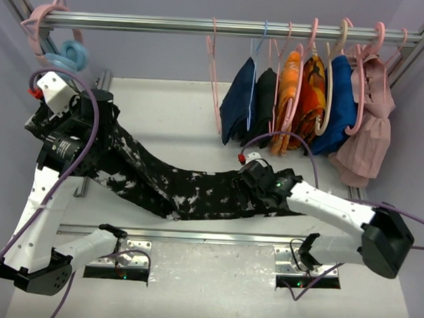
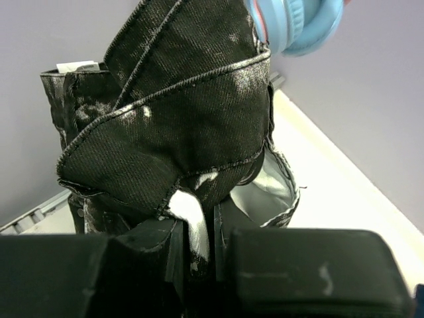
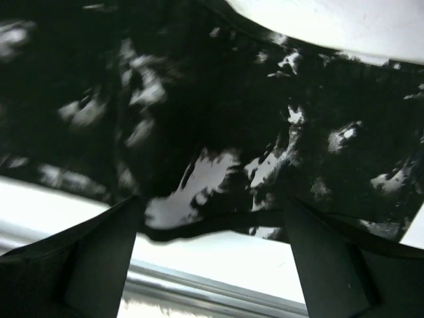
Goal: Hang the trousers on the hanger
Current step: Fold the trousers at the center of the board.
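The black trousers with white splatter marks (image 1: pixel 176 182) lie stretched across the table from upper left to middle right. My left gripper (image 1: pixel 94 115) is shut on one end of them and holds it raised. In the left wrist view the fabric (image 2: pixel 172 126) bunches up from between the closed fingers of the left gripper (image 2: pixel 199 232). My right gripper (image 1: pixel 252 180) is open over the other end. In the right wrist view its fingers (image 3: pixel 99 258) stand wide apart on either side of the trousers' edge (image 3: pixel 218 179). The thin pink hanger (image 1: pixel 214 81) hangs empty on the rail, left of the clothes.
A metal rail (image 1: pixel 168 23) spans the back. On it hang a navy garment (image 1: pixel 237 100), a black one (image 1: pixel 264 98), orange (image 1: pixel 299 99), blue (image 1: pixel 341 105) and pink (image 1: pixel 368 138) clothes. Pink and blue cat-eared headphones hang at its left end. A metal strip (image 1: pixel 194 236) runs along the near side.
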Robot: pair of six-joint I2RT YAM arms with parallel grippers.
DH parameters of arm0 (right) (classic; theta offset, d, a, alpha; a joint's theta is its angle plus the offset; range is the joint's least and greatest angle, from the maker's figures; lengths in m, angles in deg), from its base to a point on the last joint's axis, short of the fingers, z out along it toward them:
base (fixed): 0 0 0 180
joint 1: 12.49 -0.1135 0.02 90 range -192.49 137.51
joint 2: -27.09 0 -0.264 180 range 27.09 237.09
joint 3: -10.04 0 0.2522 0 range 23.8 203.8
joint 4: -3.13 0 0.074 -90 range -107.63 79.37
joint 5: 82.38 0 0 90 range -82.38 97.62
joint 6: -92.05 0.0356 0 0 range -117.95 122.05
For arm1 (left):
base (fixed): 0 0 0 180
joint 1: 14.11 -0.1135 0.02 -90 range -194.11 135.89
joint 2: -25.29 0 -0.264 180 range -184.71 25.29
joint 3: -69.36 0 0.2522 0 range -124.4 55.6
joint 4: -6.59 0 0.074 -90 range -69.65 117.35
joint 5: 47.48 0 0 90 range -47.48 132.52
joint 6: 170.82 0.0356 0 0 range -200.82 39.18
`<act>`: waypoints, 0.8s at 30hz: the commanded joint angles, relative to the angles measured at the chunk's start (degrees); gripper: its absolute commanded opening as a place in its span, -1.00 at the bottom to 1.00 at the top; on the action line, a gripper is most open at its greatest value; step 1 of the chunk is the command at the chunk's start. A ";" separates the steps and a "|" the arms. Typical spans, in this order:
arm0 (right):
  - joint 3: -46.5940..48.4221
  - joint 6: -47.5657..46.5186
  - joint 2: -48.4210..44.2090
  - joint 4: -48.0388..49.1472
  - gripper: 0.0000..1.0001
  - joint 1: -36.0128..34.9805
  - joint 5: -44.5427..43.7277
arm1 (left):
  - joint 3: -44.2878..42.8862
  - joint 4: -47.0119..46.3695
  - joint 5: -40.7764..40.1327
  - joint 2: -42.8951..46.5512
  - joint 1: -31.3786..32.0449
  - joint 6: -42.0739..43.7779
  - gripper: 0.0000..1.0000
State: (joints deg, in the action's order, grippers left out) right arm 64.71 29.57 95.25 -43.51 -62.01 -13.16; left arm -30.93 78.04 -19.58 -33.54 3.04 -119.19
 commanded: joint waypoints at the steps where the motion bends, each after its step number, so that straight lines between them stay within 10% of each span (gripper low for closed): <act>1: 1.63 6.05 6.36 8.53 0.74 4.52 -4.44 | 1.10 -4.52 -1.26 1.87 -0.62 0.84 -1.00; 12: -10.87 12.03 10.36 7.21 0.98 25.36 4.97 | 7.85 -7.23 -0.13 3.56 -0.62 0.77 -1.00; 24: -5.72 6.51 -11.21 -0.04 0.98 30.10 5.05 | 9.21 -5.39 -3.28 4.39 -1.94 -0.42 -1.00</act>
State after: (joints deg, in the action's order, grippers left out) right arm 53.95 40.29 90.24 -40.79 -32.52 -6.91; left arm -19.88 75.51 -18.83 -30.92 2.15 -118.61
